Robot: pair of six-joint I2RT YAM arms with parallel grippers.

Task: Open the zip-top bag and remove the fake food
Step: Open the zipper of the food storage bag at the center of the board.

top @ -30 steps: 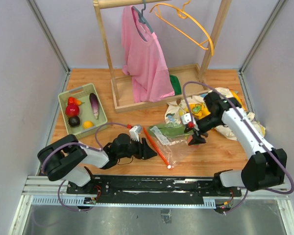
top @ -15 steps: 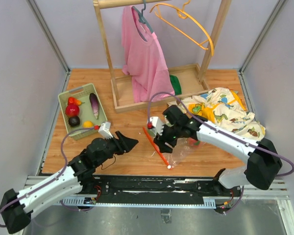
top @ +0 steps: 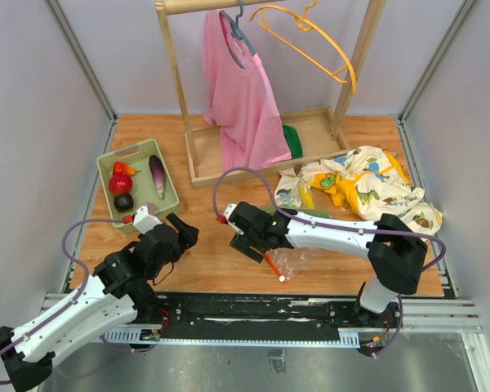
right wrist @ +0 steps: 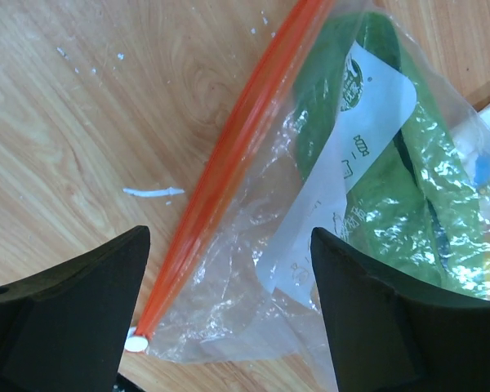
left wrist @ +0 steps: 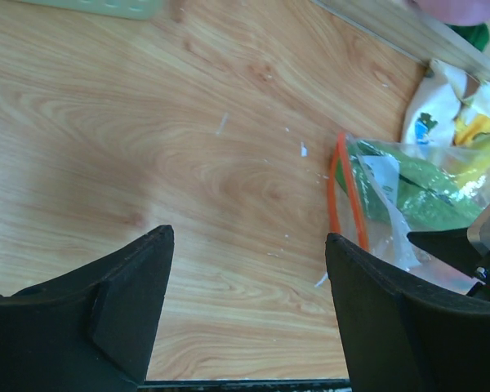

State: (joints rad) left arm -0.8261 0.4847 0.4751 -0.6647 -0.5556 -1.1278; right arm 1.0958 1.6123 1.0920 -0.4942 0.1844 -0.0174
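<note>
Within the last second the left gripper (top: 182, 229) withdrew left of the bag (top: 300, 258), and the right gripper (top: 247, 245) crossed to its orange zipper (right wrist: 220, 188). Both jaws widened and gripped nothing. The bag lay on the table (top: 212, 265), apparently still sealed, with green food (right wrist: 408, 204) inside.

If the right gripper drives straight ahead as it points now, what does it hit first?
Probably the zip-top bag: its orange zipper strip lies dead ahead of the open right gripper; how near is unclear.

Free wood (left wrist: 188, 180) btwn tray (top: 129, 150) & zip-top bag (top: 296, 261)
</note>
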